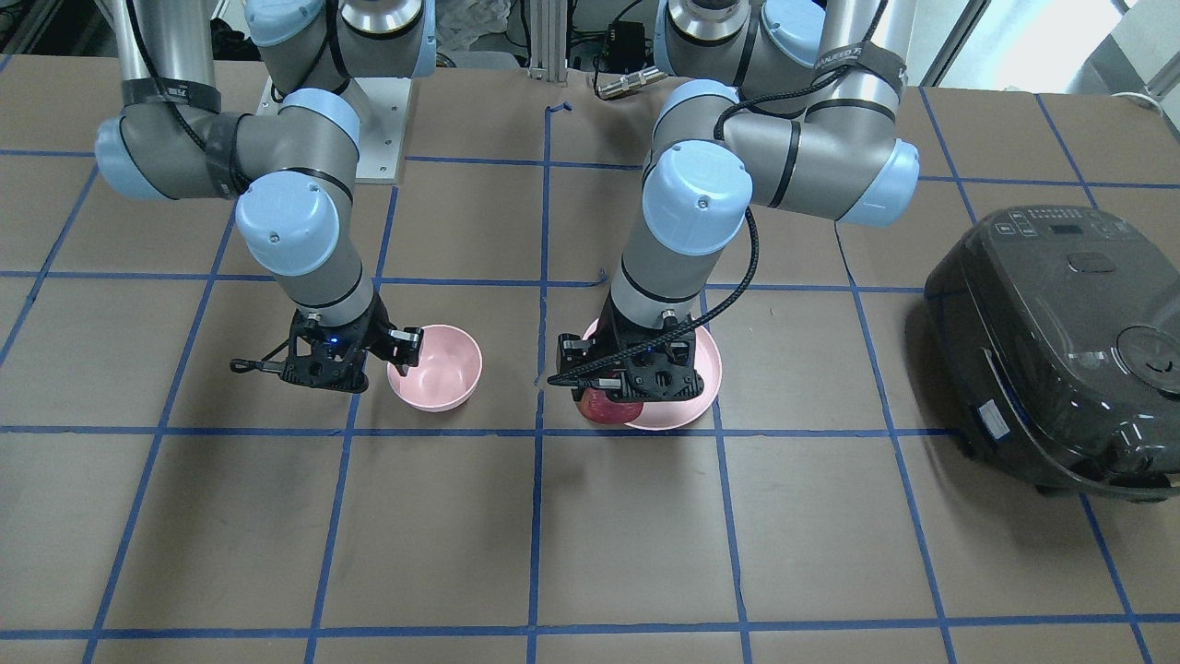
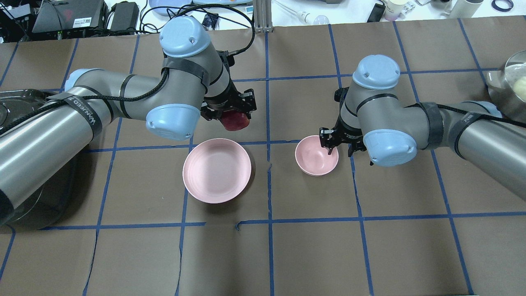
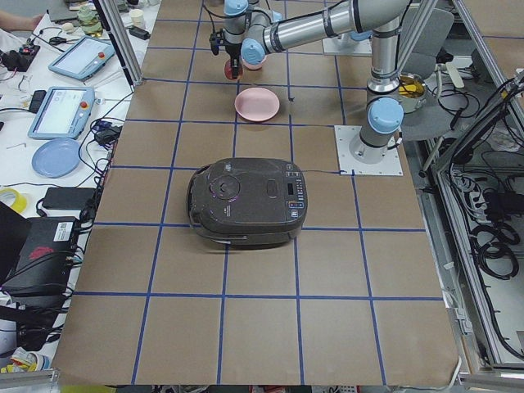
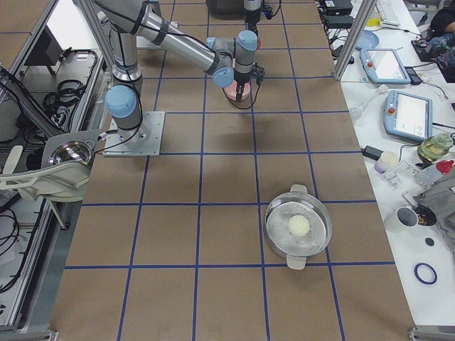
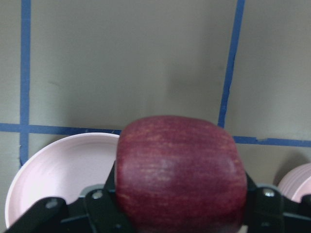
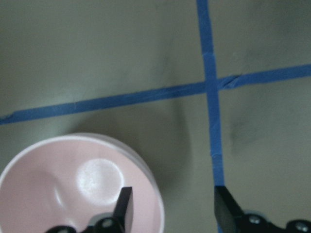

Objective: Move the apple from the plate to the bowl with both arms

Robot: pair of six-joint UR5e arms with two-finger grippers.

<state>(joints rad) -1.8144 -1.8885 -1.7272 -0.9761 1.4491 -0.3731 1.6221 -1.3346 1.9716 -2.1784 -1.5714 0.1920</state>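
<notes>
Brown paper covers the table, ruled into squares by blue tape lines, and a dark rice cooker sits well off to my left.

My left gripper is clamped on the apple, one finger pressed to each flank across its widest part. The fruit hangs clear of the table, above the paper just past the far rim of the plate, which lies bare. The wrist view shows the apple's streaked red skin filling the space between my fingers.

My right gripper stands apart-fingered over the bowl. One finger reaches down inside the right wall and the other hangs outside over the paper, so the rim runs between them unpinched. The bowl sits to the right of the plate, near it but not touching.

I judge the apple firm, fairly dense and smooth-skinned. It could slip or rotate if my hold loosens, and bruise if I squeeze harder. A hold across its middle suits it. The bowl looks light, so it may skid or tip when the apple lands. Pinching its rim would steady it.
</notes>
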